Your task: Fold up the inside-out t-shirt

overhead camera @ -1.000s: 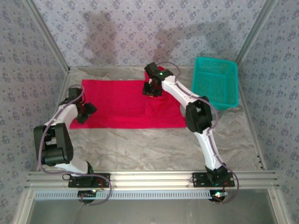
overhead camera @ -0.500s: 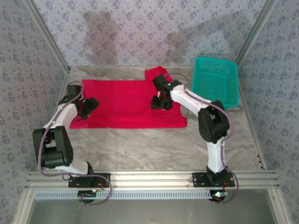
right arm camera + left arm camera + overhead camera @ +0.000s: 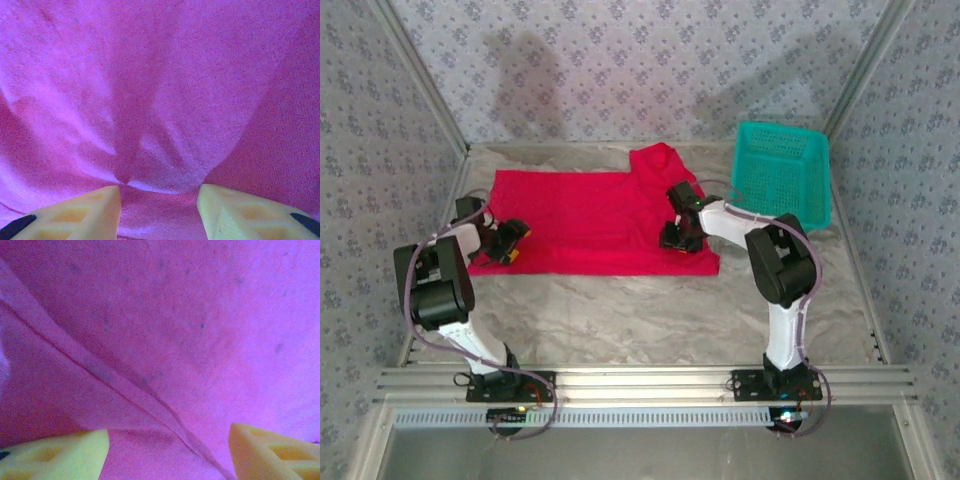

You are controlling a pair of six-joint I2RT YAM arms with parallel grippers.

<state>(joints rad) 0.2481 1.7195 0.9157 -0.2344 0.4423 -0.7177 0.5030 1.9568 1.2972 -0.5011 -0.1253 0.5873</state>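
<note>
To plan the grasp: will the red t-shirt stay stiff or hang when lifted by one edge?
Probably floppy: the t-shirt lies limp, with soft folds. Likely light, since the cloth looks thin. Pushed, it would probably bunch, as those folds suggest.

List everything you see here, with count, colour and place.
t-shirt: one, bright red, spread flat across the table's far half
basket: one, teal mesh, far right corner, beside the shirt
table: one, grey marbled, under everything
walls: three, blue-grey patterned, around the table
arms: two, white and black, bolted at the near edge
left tool: one, yellow fingers, open at the shirt's left near corner
right tool: one, yellow fingers, on the shirt's right near part
</note>
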